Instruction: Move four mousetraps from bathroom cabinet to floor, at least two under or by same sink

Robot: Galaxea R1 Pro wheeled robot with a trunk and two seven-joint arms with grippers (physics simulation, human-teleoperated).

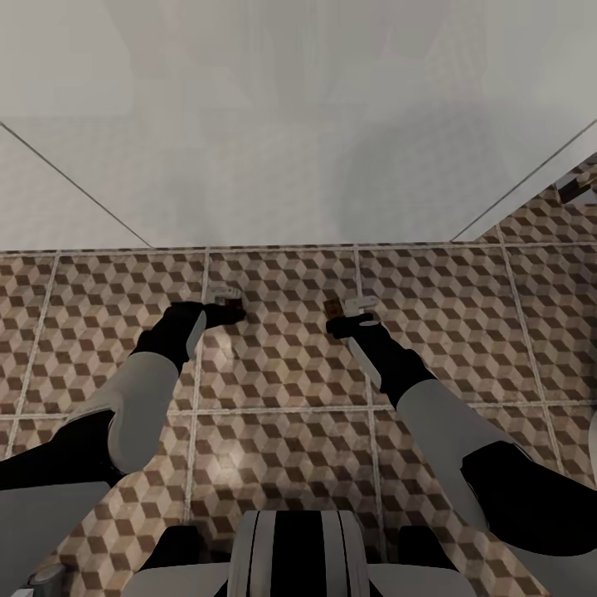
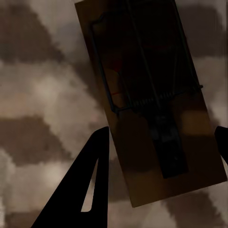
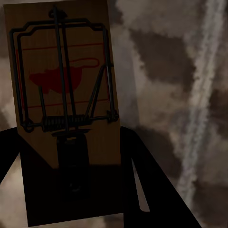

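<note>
Wrist views: each hand (image 2: 159, 156) (image 3: 71, 161) clamps mousetrap (image 2: 147, 95) (image 3: 64, 99), long axis along fingers, bar end outward.

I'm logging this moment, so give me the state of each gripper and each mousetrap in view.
Left gripper: shut on left mousetrap, low over the floor.
Right gripper: shut on right mousetrap.
Left mousetrap: held between the fingers, bar and spring side facing the wrist camera.
Right mousetrap: held between the fingers, red mouse print showing.
</note>
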